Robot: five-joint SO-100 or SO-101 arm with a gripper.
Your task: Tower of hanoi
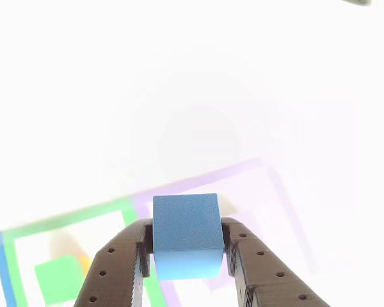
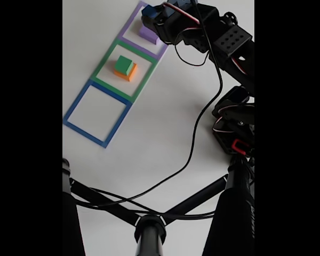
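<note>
Fingers (image 1: 187,256) clamped on small matte blue cube (image 1: 185,224), held above purple block (image 2: 148,34) in purple outline (image 2: 129,28) near desk's (image 2: 165,138) far edge. Transfer step; next: lower squarely, release.

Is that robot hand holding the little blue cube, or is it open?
Holding it. In the other view, the hand has both fingers pressed against the sides of the blue cube.
</note>
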